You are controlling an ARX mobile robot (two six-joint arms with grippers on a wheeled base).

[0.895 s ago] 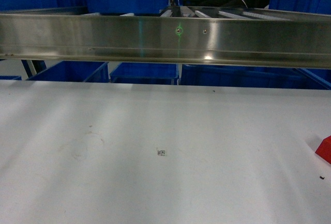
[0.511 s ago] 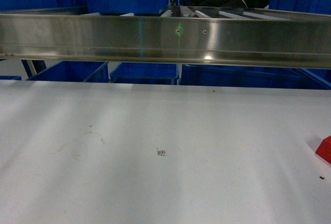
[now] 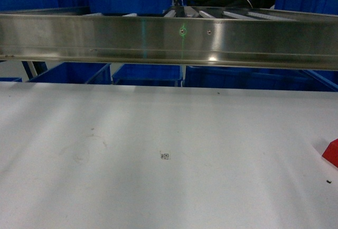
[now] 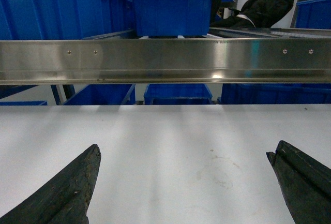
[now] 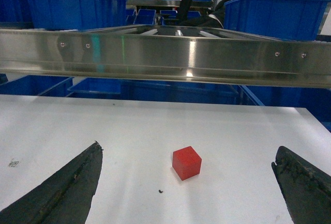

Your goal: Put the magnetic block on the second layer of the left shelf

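The magnetic block (image 5: 186, 162), a small red cube, lies on the white table (image 5: 129, 131); the head view shows only a part of the magnetic block (image 3: 331, 152) at its right edge. My right gripper (image 5: 187, 148) is open, its dark fingers wide apart on either side of the cube and short of it. Over bare table my left gripper (image 4: 184, 149) is open and holds nothing. Beyond the table runs the steel front rail (image 3: 169, 41) of a shelf level with roller rails (image 3: 211, 13), bearing a large blue crate (image 4: 170, 12). Neither gripper shows in the head view.
Smaller blue crates (image 3: 148, 74) sit under the steel rail, behind the table's far edge. More blue crates (image 5: 274, 14) stand on the rack at the right. A person (image 4: 258, 9) sits in the background. A small printed marker (image 3: 165, 156) is on the table.
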